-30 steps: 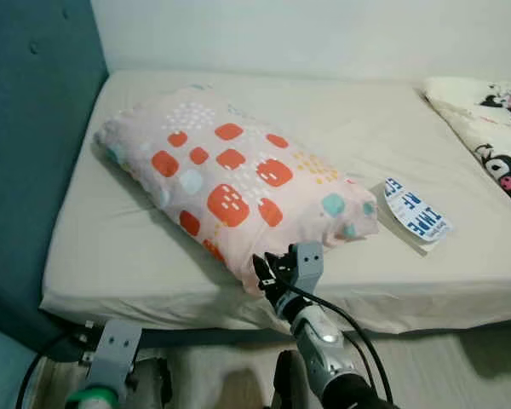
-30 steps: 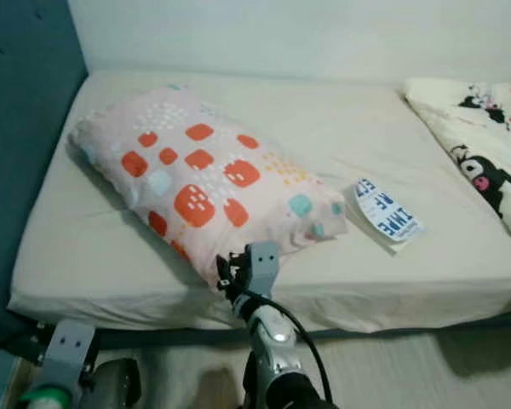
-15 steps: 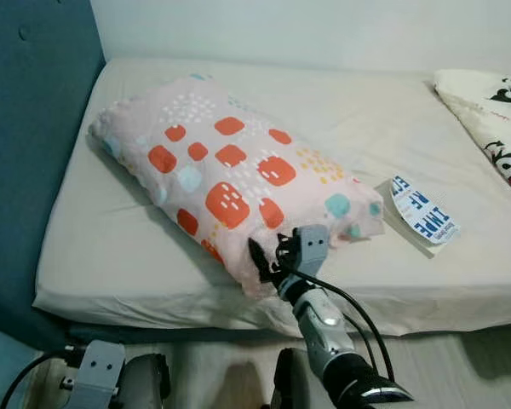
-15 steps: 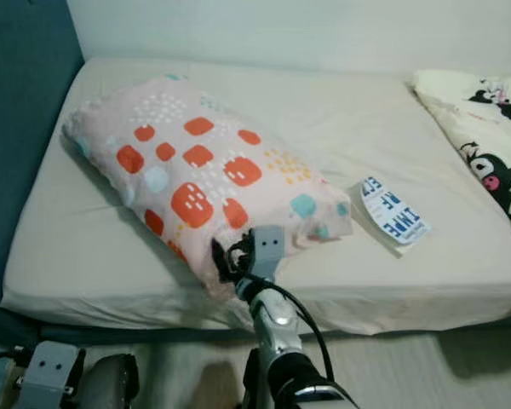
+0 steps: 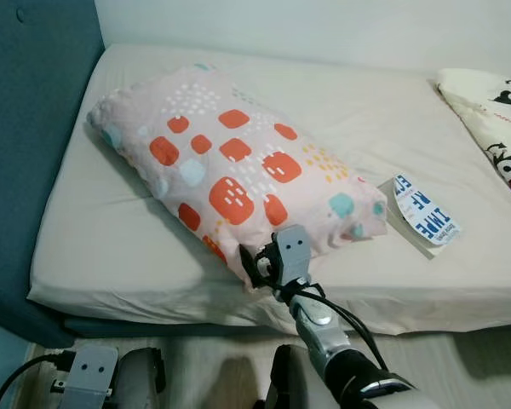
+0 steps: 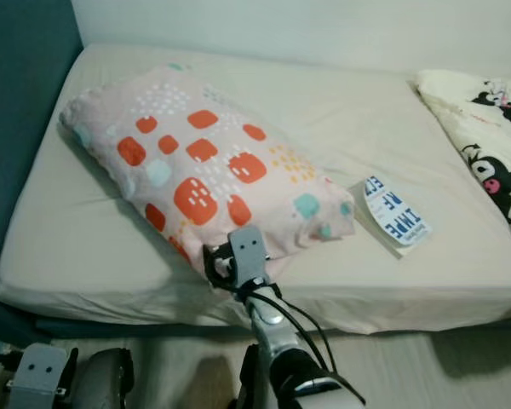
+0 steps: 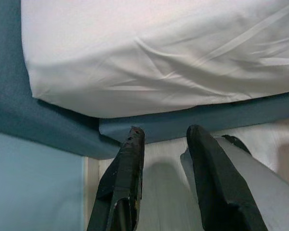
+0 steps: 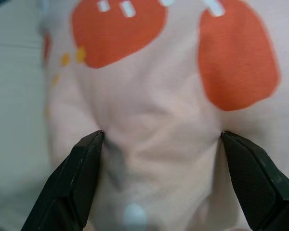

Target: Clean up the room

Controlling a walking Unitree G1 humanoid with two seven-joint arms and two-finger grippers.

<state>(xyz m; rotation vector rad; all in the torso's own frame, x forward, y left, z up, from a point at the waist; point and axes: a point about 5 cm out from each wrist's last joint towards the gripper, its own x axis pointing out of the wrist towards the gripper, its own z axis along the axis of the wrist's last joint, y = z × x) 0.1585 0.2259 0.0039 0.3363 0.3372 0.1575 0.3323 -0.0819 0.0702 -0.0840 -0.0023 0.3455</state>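
A bed (image 5: 128, 256) with a smooth, lightly creased cream sheet fills most of the head camera frame, its near edge running across the lower third. A flat teal headboard (image 5: 25, 128) stands along the left edge of the frame, and a plain white wall (image 5: 324, 25) crosses the top. On the sheet, from upper left toward centre, lies a long, plump, soft pillow (image 5: 230, 166), its pale pink cover printed with rounded orange squares, pale blue patches and small white and yellow dots; its near corner reaches almost to the mattress edge. At the upper right corner a cream blanket (image 5: 494, 128) with black cartoon figures lies bunched in folds. Right of centre, just beside the pillow's right end, a small flat white packet (image 5: 422, 215) with blue lettering lies on the sheet. The right tool (image 5: 254, 266), at lower centre, is spread wide, both black fingers (image 8: 77, 178) pressing into the pillow's near corner so that the fabric puckers between them. The left tool (image 7: 161, 139), low at the bottom left, hangs beside the bed's corner with its fingers slightly parted, holding nothing.
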